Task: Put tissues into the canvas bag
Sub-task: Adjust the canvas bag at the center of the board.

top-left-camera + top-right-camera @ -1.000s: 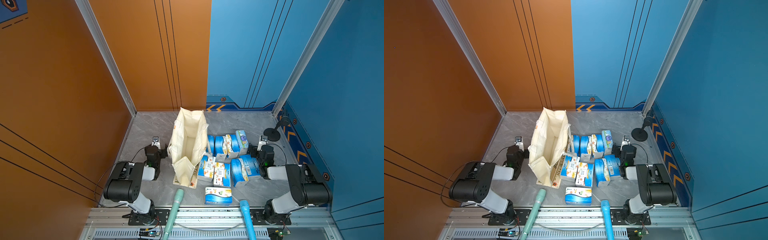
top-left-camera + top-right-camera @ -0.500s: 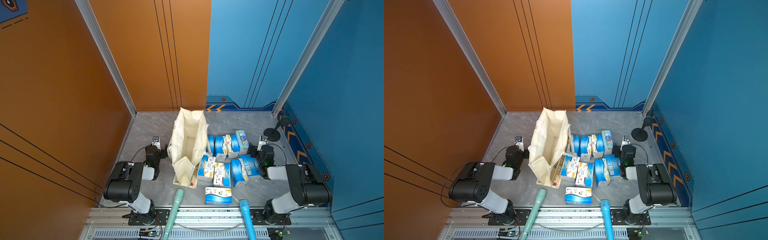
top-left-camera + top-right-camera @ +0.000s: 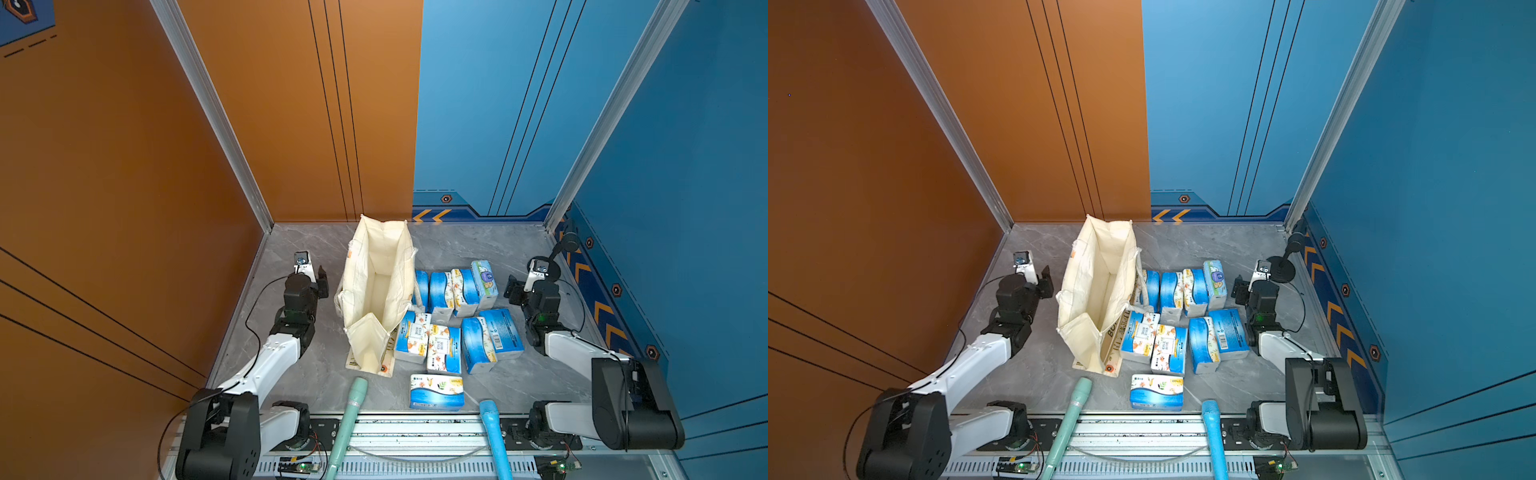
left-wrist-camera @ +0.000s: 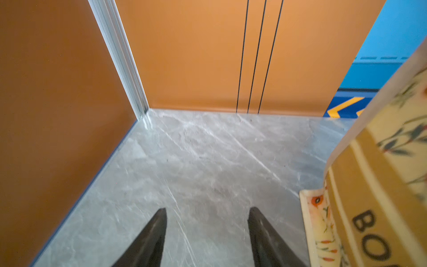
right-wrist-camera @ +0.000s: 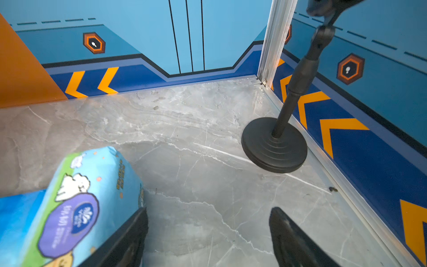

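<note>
My left claw (image 4: 208, 209) hangs low over the grey table (image 4: 196, 150), jaws apart and gripping nothing, just beside the bag (image 3: 361, 270). The bag stands upright with its mouth open, near the middle of the table. My right claw (image 5: 210, 209) is spread and empty too. One finger (image 5: 129, 235) sits right by the cartoon pack (image 5: 76, 208), but I cannot tell whether it touches. The tissues (image 3: 442, 291) lie on the table between the bag and my right arm. A row stands on edge beside the bag, with more packs in front of it, and a lone pack (image 3: 436, 390) lies apart at the near edge. Every pack I can see is outside the bag. A black stand (image 5: 275, 145) sits by the blue wall (image 5: 381, 115).
</note>
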You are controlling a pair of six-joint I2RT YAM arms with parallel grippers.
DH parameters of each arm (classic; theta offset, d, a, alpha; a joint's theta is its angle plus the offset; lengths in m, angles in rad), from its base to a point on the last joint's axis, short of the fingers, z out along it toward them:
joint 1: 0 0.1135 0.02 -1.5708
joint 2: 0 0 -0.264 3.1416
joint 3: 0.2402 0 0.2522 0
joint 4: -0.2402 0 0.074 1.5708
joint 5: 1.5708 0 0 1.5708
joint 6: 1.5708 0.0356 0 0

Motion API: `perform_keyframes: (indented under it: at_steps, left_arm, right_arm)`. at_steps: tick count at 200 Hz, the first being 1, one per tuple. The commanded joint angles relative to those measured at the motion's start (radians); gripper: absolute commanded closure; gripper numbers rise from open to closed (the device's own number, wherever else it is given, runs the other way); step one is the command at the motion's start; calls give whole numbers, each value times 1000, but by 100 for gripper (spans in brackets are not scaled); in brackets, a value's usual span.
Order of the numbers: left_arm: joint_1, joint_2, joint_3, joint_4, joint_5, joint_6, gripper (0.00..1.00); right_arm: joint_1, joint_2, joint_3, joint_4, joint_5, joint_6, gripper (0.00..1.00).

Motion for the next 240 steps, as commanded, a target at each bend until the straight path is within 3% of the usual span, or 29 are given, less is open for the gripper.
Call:
perform_keyframes:
  at_steps: [1, 22, 47, 71, 106, 140, 182, 218, 240]
  left_arm:
    - [-21, -57, 127, -343, -69, -93, 50]
    - [21, -65, 293, -605, 15, -156, 50]
    - [98, -8, 495, -835, 317, -198, 56]
    - [99, 38, 607, -948, 526, -199, 78]
    - [67, 86, 701, -1047, 740, -195, 77]
    - [6, 109, 737, -1110, 757, -174, 67]
    - [-11, 104, 737, -1118, 751, -165, 65]
    - [-12, 104, 752, -1186, 589, -146, 59]
    - [-14, 85, 754, -1185, 577, -142, 56]
  right_arm:
    - [17, -70, 95, -315, 3, 45, 18]
    - [34, -147, 141, -475, -1, 76, 18]
    - [55, -233, 205, -648, -34, 101, 18]
    - [71, -284, 294, -832, -121, 134, 18]
    - [140, -310, 399, -996, -214, 161, 17]
    - [259, -277, 467, -1053, -176, 161, 15]
    - [350, -218, 504, -1046, -142, 165, 15]
    - [407, -186, 541, -1053, -131, 160, 14]
    - [428, -177, 551, -1053, -119, 156, 14]
